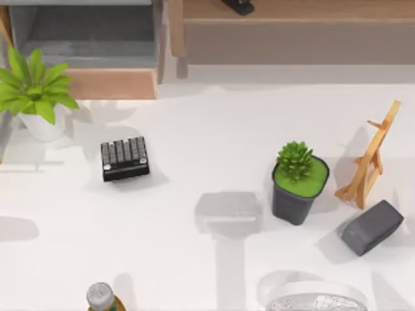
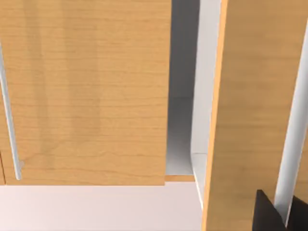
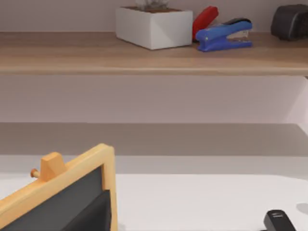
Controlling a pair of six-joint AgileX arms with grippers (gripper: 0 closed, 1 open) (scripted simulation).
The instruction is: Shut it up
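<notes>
The cabinet (image 1: 84,32) stands open at the table's back left. Its grey floor and walls are open to the top view, and its light tan base faces the table. The left wrist view sits close to a tan wooden panel (image 2: 86,91) with a slim grey bar handle (image 2: 9,110). Beside that panel is a grey gap (image 2: 180,125), then another tan panel (image 2: 255,96). I cannot tell which of these panels belongs to the cabinet. Arm shadows (image 1: 227,214) lie on the white tabletop.
A leafy plant in a white pot (image 1: 35,91) stands beside the cabinet front, with a black keypad (image 1: 124,157) nearer. A succulent in a dark pot (image 1: 298,184), a wooden easel (image 1: 369,159) and a grey block (image 1: 371,227) are at the right. The long shelf unit (image 1: 292,32) spans the back right.
</notes>
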